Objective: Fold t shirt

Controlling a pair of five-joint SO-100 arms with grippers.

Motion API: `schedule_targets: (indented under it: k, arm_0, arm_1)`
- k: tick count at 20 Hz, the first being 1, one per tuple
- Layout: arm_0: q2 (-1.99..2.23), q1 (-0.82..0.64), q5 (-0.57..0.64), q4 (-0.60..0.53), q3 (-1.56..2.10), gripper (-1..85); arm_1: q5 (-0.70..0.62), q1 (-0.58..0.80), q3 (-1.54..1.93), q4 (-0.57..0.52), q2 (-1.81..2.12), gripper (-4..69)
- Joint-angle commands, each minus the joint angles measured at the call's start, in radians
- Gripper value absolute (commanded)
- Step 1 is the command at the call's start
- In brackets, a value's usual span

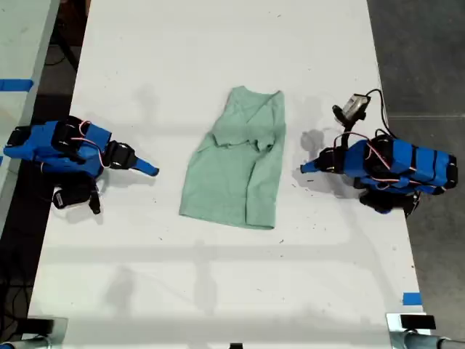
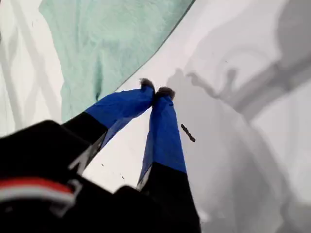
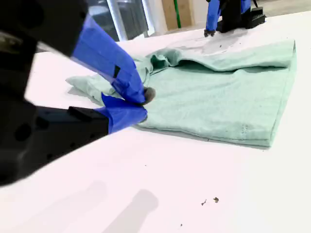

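Although both side edges of the t shirt point(image 1: 236, 163) already lie folded inward at mid-desk point(image 1: 218, 291), a lengthwise fold seems left; my first gripper point(image 2: 155, 90) and second gripper point(image 3: 141, 104) rest beside it, jaws closed, empty.

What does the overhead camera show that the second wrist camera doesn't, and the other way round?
Only the exterior view: the t shirt's whole outline with its V neckline, both blue arms on opposite sides of it, and a blue tape strip on the table.
Only the second wrist view: my second gripper close up with its fingers together, and dark specks.
Both: the t shirt and my first gripper.
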Motion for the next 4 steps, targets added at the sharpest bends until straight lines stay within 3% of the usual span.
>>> schedule_targets:
  k: [1, 4]
  arm_0:
    - [0.006, 0.009, -0.015, 0.003, -0.008, 1.4]
    - [0.006, 0.009, -0.015, 0.003, -0.008, 1.4]
  arm_1:
    - [0.011, 0.011, 0.058, 0.003, 0.015, 2.2]
    - [0.011, 0.011, 0.058, 0.005, 0.015, 2.2]
